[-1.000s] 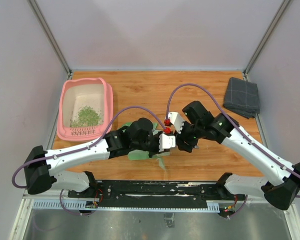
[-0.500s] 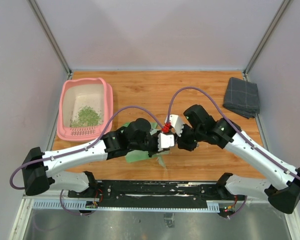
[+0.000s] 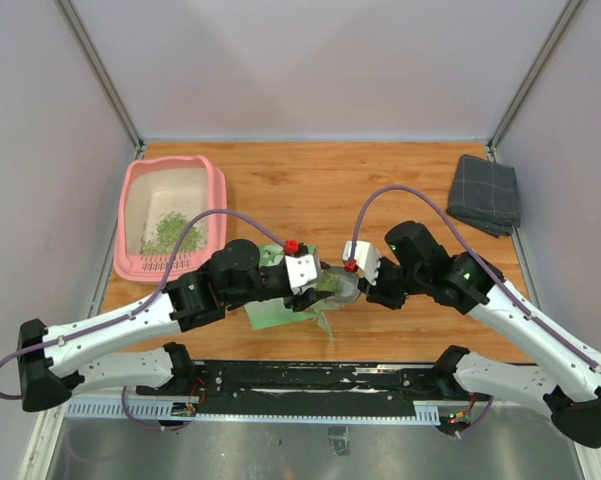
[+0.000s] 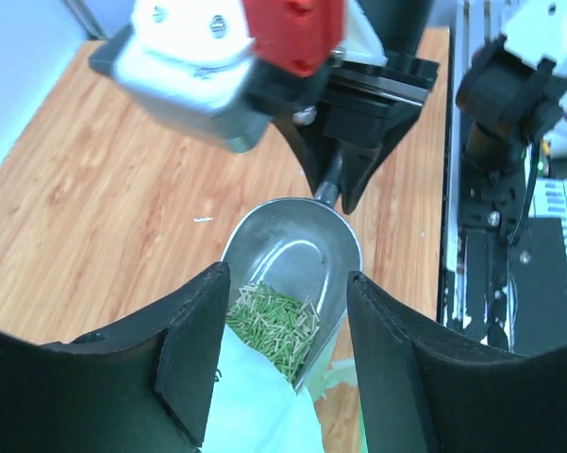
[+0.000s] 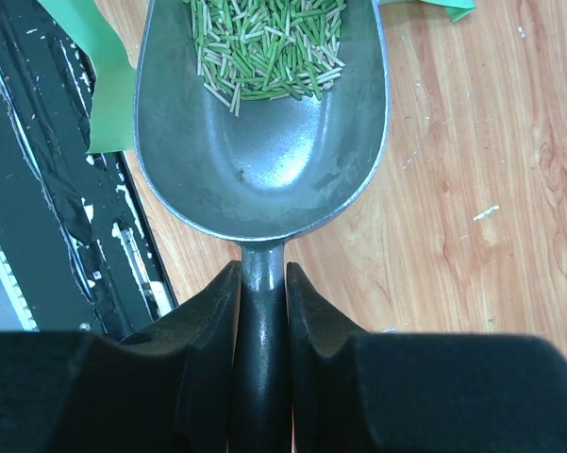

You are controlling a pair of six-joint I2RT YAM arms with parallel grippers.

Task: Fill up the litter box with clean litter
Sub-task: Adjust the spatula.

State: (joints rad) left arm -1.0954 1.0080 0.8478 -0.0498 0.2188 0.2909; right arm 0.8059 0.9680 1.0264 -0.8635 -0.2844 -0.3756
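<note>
centrally, both arms reach inward; right gripper (image 5: 261, 283) clamps scoop (image 5: 264, 179) handle, clean litter (image 5: 264, 42) inside; left gripper (image 4: 288, 283) spread over bag (image 4: 259, 415).

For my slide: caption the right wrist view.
Right pincer grips metal scoop part-filled with green litter, wooden table beneath.

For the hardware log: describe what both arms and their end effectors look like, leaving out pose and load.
Left arm and right arm: white tubular links, bulky black joint housings. A purple cable loops along each. Left end effector and right end effector: white wrist block with a red cap, two matte black fingers.
</note>
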